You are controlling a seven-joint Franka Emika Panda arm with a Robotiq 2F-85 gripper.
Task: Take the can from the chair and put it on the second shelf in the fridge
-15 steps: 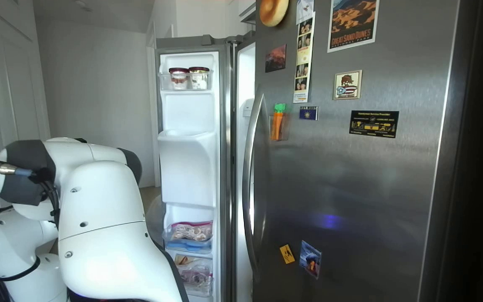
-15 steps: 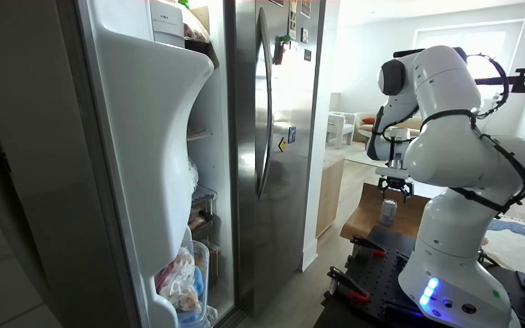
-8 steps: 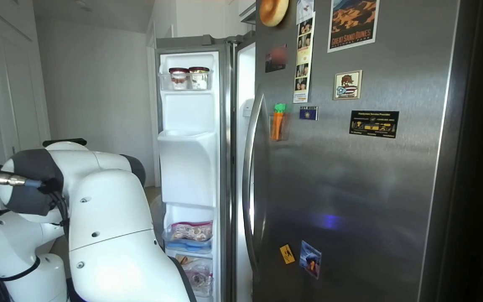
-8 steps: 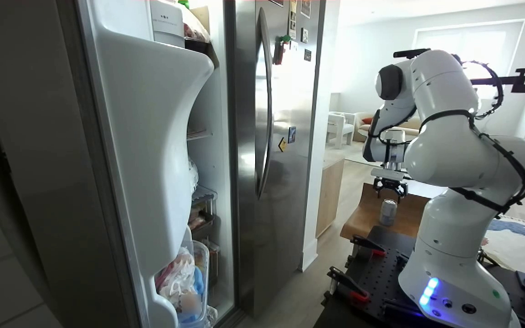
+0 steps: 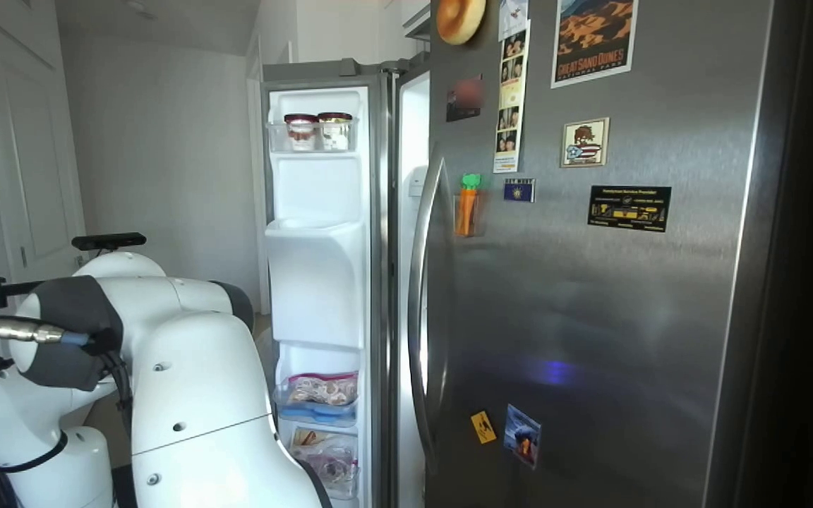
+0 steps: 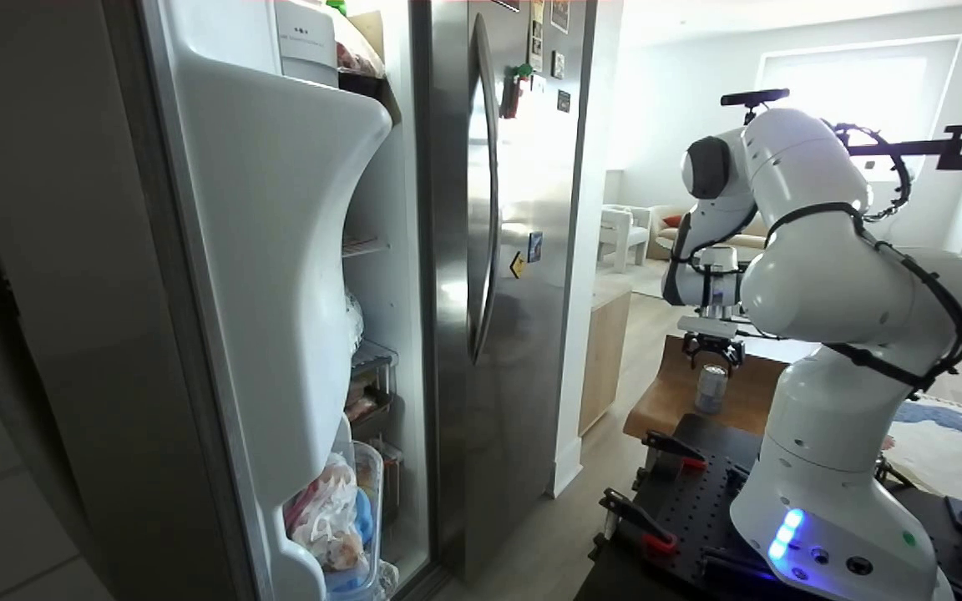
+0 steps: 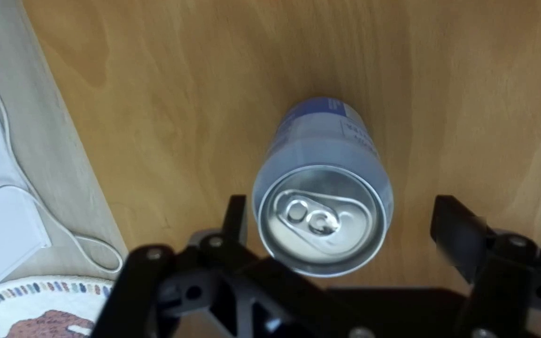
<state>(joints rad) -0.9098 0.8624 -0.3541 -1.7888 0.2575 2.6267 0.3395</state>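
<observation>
Silver-blue can stands upright on the wooden chair seat. Above it the pincer is spread wide, holding nothing; in the wrist view the can's lid shows between its fingers, nearer the one at that view's left. Step, as judged: pre-grasp alignment; lift and transfer not yet done. Next move likely calls for slight sideways centring, straight descent until both fingers flank the can's body, then closing. Tip height against the rim hard to tell. The fridge, one door swung open, stands well apart.
</observation>
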